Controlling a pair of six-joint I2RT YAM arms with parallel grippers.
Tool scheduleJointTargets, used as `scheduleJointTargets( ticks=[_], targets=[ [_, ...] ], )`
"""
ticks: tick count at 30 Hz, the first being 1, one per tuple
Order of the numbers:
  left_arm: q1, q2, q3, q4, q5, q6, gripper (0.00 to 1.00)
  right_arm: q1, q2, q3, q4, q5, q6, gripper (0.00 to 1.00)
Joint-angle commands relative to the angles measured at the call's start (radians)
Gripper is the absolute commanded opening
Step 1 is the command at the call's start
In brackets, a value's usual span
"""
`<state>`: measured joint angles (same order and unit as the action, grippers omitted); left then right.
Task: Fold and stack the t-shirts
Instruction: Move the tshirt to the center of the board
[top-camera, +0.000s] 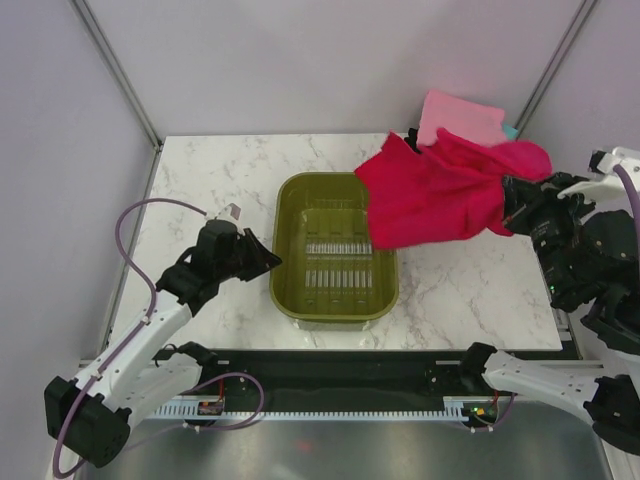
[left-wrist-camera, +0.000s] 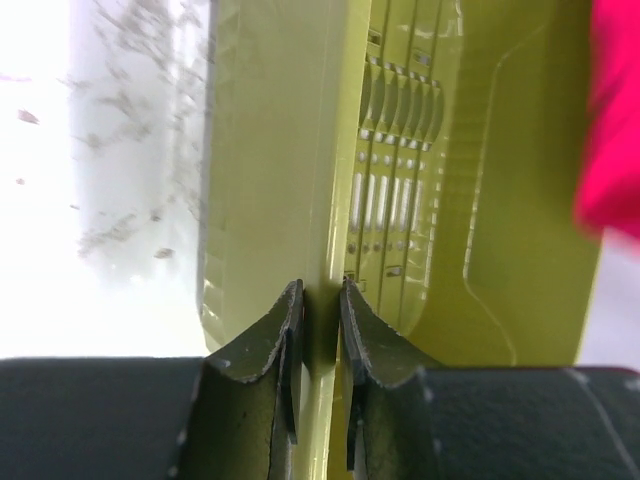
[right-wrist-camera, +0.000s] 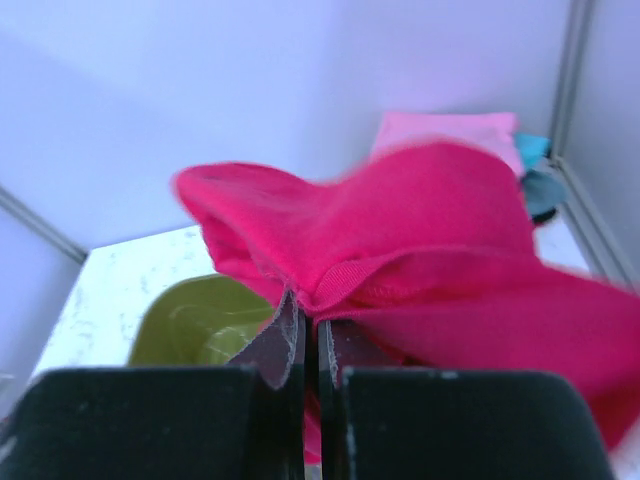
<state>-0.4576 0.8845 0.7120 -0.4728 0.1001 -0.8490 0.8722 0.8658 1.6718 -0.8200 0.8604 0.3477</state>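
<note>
Left gripper (left-wrist-camera: 320, 295) is pinching the rim of the olive basket (top-camera: 335, 312) mid-table; right gripper (right-wrist-camera: 305, 335) is clamping the crimson t-shirt (top-camera: 430, 195) by its hem, hanging limp over the basket's right side. It looks soft and light, probably best gripped along seams.

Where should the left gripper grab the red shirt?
The red shirt's free lower-left corner, hanging over the basket's right rim; come from the left, over the basket. The right gripper pinches the other end, so that corner dangles clear.

Crimson t-shirt (top-camera: 430, 195), olive basket (top-camera: 335, 250)
</note>
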Motion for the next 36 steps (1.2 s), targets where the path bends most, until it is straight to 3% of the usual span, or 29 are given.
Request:
scheduleJointTargets(
  ticks=[1,5,8,11,16,22,26,30,32,36],
  targets=[
    [0.028,0.016,0.079,-0.027,-0.086,0.080,0.02,-0.002,-0.056,-0.052,-0.057,0.137,0.050,0.00],
    [0.039,0.088,0.170,-0.050,0.010,0.229,0.02,-0.002,-0.074,-0.006,-0.061,0.120,0.001,0.00],
    [0.027,0.172,0.161,-0.035,0.085,0.190,0.02,-0.002,-0.080,0.014,0.112,0.020,-0.103,0.00],
    [-0.120,0.223,0.103,0.148,0.118,0.037,0.02,-0.002,-0.071,0.040,0.329,-0.145,-0.179,0.00],
    [-0.347,0.381,0.141,0.325,0.000,-0.111,0.02,-0.002,0.085,0.259,0.461,-0.380,-0.220,0.00],
    [-0.515,0.766,0.438,0.459,0.026,-0.165,0.02,-0.002,0.151,0.328,0.646,-0.503,-0.254,0.00],
    [-0.555,0.933,0.517,0.684,0.024,-0.398,0.02,-0.002,0.138,0.306,0.720,-0.506,-0.247,0.00],
    [-0.605,1.090,0.645,0.723,-0.049,-0.582,0.02,-0.001,0.107,0.270,0.717,-0.495,-0.222,0.00],
    [-0.622,1.162,0.746,0.734,-0.062,-0.581,0.02,-0.001,0.092,0.247,0.705,-0.489,-0.217,0.00],
    [-0.662,1.318,1.030,0.631,0.042,-0.481,0.02,-0.002,0.061,0.243,0.682,-0.469,-0.220,0.00]
  ],
)
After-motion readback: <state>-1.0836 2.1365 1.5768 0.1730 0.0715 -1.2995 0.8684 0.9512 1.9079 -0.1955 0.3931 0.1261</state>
